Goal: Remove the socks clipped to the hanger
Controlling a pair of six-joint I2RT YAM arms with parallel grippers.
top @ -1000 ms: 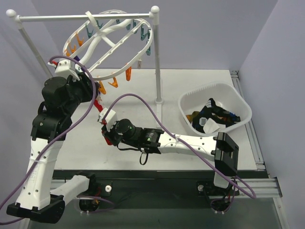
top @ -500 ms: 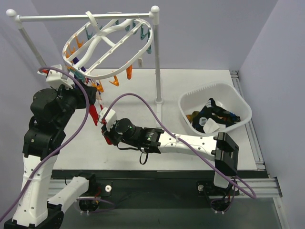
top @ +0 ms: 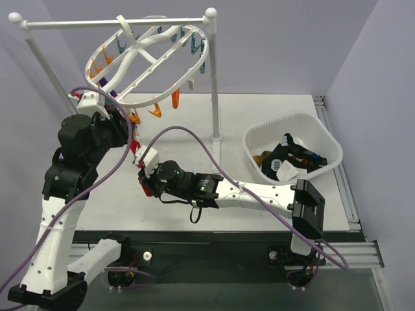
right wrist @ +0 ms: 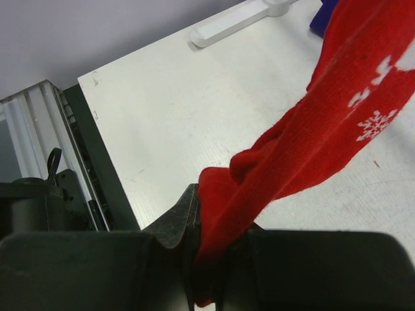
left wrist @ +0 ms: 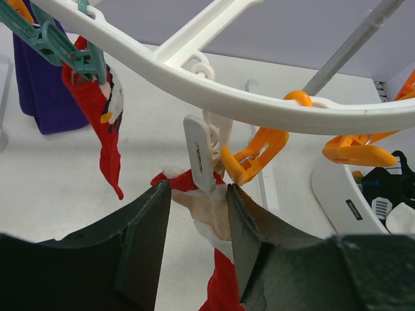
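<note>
The white oval hanger [top: 162, 100] hangs from the rail, with orange and teal clips. In the left wrist view a white clip [left wrist: 198, 152] under the hanger's ring [left wrist: 259, 103] holds the top of a red-and-white sock [left wrist: 224, 285]. My left gripper [left wrist: 198, 188] is open, with one jaw on each side of that clip and the sock's top; it also shows in the top view [top: 133, 137]. My right gripper [right wrist: 204, 214] is shut on the lower end of the same red sock [right wrist: 324, 136], well above the table [top: 146, 178]. A second red sock [left wrist: 107, 129] and a purple sock [left wrist: 39, 84] hang from teal clips.
The white pole stand [top: 214, 84] carries the hanger, with its foot on the table behind my right arm. A white basin [top: 292, 116] at the right holds several loose socks. Orange clips [left wrist: 259, 149] dangle close to my left fingers.
My left arm swung down and left, then came back up and right to the hanger's near edge. The right arm stayed put, still holding the red sock.
</note>
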